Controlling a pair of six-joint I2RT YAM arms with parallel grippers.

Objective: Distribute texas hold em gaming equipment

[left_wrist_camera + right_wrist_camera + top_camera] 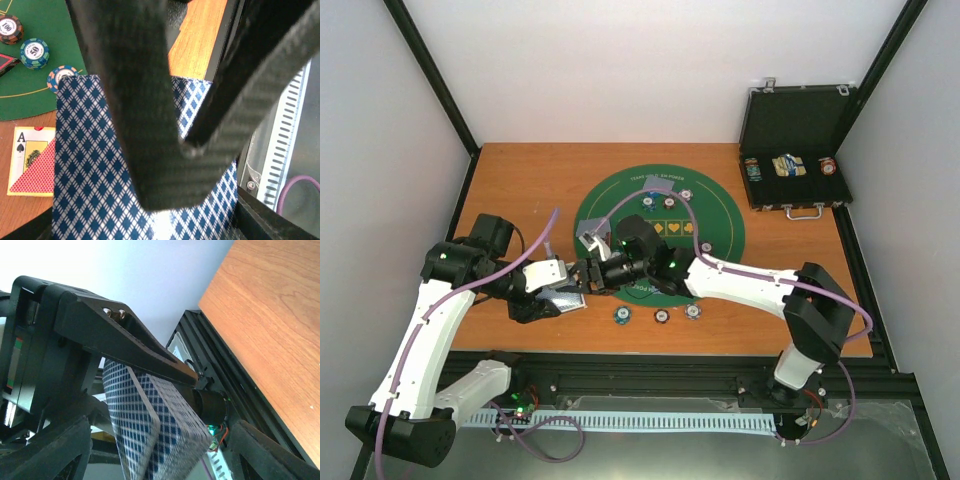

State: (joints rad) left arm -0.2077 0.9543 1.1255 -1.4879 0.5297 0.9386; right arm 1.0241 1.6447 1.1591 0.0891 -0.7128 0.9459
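My left gripper (560, 287) is shut on a deck of blue-diamond-backed playing cards (90, 165), held above the table's near left. My right gripper (588, 272) reaches in from the right, open, its carbon fingers (150, 125) lying over the deck's back. In the right wrist view the deck (185, 435) hangs between my right fingers, with the top card (127, 410) slid partly off. Two cards lie on the green mat (720, 235). Poker chips (662, 316) sit in a row by the mat's near edge, and others (669, 202) at its far side.
An open black case (795, 150) with chips and cards inside stands at the back right. A face-up ace of spades (30, 160) lies on the wood beside the mat. Chips (34, 52) sit at the mat's edge. A black frame rail (220, 375) borders the table.
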